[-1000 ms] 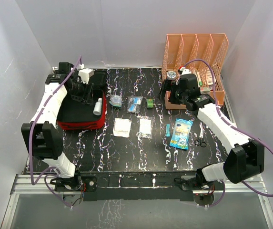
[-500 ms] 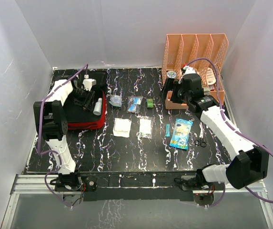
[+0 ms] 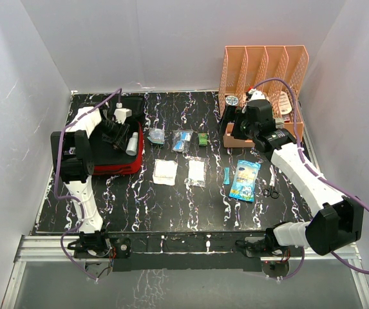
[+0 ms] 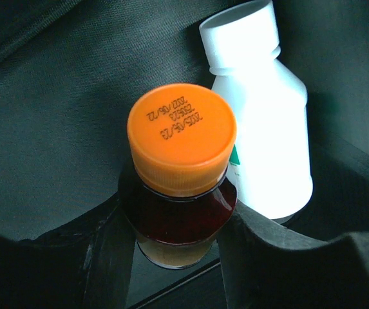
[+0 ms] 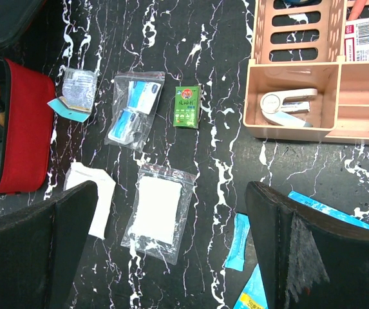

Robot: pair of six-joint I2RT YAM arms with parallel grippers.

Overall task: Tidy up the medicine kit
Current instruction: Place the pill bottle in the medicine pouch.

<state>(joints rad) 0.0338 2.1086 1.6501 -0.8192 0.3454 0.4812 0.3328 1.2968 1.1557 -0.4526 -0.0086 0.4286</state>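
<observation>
Over the red kit (image 3: 116,168), left gripper (image 4: 178,241)'s clamped on an orange-capped bottle (image 4: 181,138), just beside a white bottle (image 4: 261,129); right gripper (image 5: 171,222) hangs wide open above the bench (image 3: 171,206).

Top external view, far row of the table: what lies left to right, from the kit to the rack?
medicine kit → small clear pouch → bag of blue-and-white packets → green box → orange-pink file rack
</observation>
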